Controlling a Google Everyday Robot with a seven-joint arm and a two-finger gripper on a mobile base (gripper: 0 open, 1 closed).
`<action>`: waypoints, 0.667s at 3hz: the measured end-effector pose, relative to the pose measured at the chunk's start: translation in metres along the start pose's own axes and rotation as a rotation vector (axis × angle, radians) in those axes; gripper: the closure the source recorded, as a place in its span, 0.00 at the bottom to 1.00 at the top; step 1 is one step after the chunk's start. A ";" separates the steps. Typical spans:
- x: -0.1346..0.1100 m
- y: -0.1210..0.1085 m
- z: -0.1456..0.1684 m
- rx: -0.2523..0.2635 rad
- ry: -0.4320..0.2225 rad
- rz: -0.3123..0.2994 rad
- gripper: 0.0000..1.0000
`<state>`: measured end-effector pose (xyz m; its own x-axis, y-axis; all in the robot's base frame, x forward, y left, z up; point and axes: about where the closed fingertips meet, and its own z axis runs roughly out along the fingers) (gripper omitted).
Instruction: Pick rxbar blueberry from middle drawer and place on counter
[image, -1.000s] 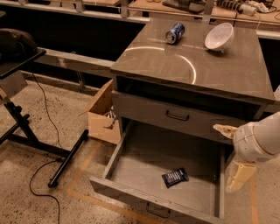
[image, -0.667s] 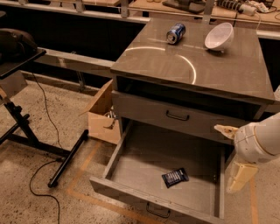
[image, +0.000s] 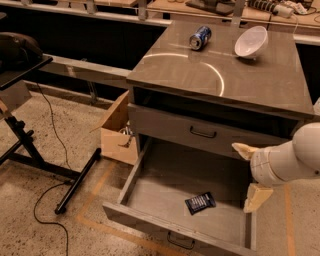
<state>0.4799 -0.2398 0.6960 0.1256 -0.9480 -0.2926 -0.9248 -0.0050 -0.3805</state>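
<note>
**Cream-fingered pincer (image: 250, 173) slides inward; navy bar stays put**

Shifted a little inward from the picture's right edge since the earlier frame, the pincer on its smooth, rounded white arm now hangs at the right side of the pulled-out middle drawer (image: 160, 192). That drawer is a wide grey metal tray with a flat matte floor, low side walls and a small dark bar handle on its front. The pincer's two blunt, wedge-shaped cream fingers stand spread wide apart, one high beside the upper drawer front (image: 165, 122), one low over the open drawer's right wall, with nothing between them.

The small flat rectangular bar (image: 200, 202), in a dark navy wrapper with pale lettering, has not moved. It lies slightly askew on the drawer floor, toward the front and right of centre, apart from the pincer.

Above, the upper drawer front is plain grey metal with a curved black handle. The cabinet's grey-brown glossy surface (image: 250, 85) shows curved arcs of reflected light. At its back lie a blue cylindrical soda can (image: 200, 37) on its side and a tilted smooth white bowl (image: 251, 41). An open brown cardboard box (image: 117, 132) sits on the speckled floor, touching the cabinet's left side.
</note>
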 end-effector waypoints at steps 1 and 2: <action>0.014 -0.009 0.050 -0.010 -0.019 -0.043 0.00; 0.034 -0.003 0.100 -0.057 -0.027 -0.041 0.00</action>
<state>0.5227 -0.2404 0.5997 0.1725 -0.9377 -0.3017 -0.9374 -0.0622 -0.3427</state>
